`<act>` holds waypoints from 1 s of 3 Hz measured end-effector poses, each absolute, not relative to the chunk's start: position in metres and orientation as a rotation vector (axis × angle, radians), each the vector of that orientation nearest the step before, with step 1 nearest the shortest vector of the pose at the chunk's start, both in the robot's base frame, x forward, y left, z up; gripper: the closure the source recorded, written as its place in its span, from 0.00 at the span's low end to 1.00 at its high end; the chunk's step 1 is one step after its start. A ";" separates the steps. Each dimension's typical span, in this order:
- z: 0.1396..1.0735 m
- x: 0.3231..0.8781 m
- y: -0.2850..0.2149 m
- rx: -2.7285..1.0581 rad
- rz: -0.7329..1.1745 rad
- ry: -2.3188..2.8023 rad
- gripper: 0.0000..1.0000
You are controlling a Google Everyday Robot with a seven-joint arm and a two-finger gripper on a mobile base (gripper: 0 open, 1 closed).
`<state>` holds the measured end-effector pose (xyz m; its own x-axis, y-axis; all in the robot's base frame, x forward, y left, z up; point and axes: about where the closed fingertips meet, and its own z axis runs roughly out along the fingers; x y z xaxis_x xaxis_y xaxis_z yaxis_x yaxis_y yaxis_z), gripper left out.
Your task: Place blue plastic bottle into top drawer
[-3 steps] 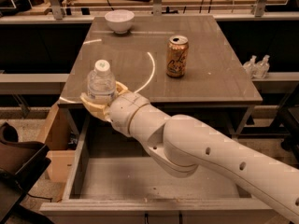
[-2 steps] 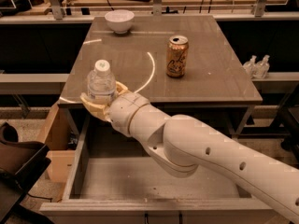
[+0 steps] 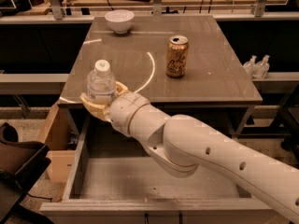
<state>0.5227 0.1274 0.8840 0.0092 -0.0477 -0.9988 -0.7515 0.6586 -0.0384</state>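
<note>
Clear plastic catches the light at the front-left corner of the counter, where the blue plastic bottle stands upright, clasped low by the tan gripper. Nothing has shifted over the last second: arm and bottle sit just where they were, so I'd say the carry is paused, with the lowering yet to come. Below it the top drawer gapes open. The gold soda can and white bowl stand well back, out of the way; only the counter's edge and the drawer's left wall sit close.
</note>
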 end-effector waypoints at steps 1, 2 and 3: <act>0.884 0.523 0.127 -0.704 0.627 1.478 1.00; 0.884 0.523 0.127 -0.704 0.627 1.478 1.00; 0.884 0.523 0.127 -0.704 0.627 1.478 1.00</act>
